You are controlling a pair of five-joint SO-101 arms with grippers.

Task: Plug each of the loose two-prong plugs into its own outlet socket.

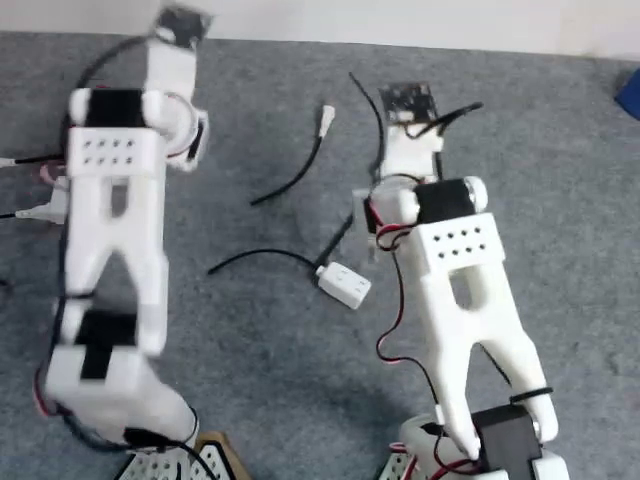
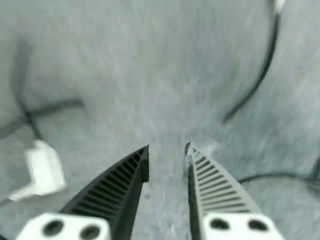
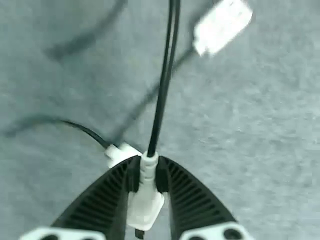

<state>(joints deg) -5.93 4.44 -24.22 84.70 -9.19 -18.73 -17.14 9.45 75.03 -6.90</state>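
Right wrist view: the right gripper (image 3: 148,161) pinches a white two-prong plug (image 3: 145,200) between its black ribbed fingers (image 3: 107,195). The plug is slim and smooth. It is broader at the end nearest the camera and narrows to a collar at the fingertips. Its long axis runs along the fingers, with the collar end pointing away from the wrist. A black cord (image 3: 162,85) leaves the collar and runs straight on above the grey carpet (image 3: 260,150). A small dark part shows at the plug's near end; whether it is a prong cannot be told.

High view: two white arms stand side by side over the carpet. The right arm (image 1: 460,270) angles inward, and its gripper end is tucked under the wrist, just beyond a white outlet block (image 1: 345,285). The block lies between the arms, its long axis slanted, and a thin black cable (image 1: 260,258) runs from it toward the left arm (image 1: 115,200). A loose plug (image 1: 327,118), small and white, lies farther back between the arms. Its long axis points toward the far edge of the table. Its black lead (image 1: 295,175) curves back toward the near side.

Left wrist view: the left gripper (image 2: 167,149) hangs over the carpet with its jaws spread apart. A blurred white block (image 2: 45,167) with a dark wire lies on the carpet near it.
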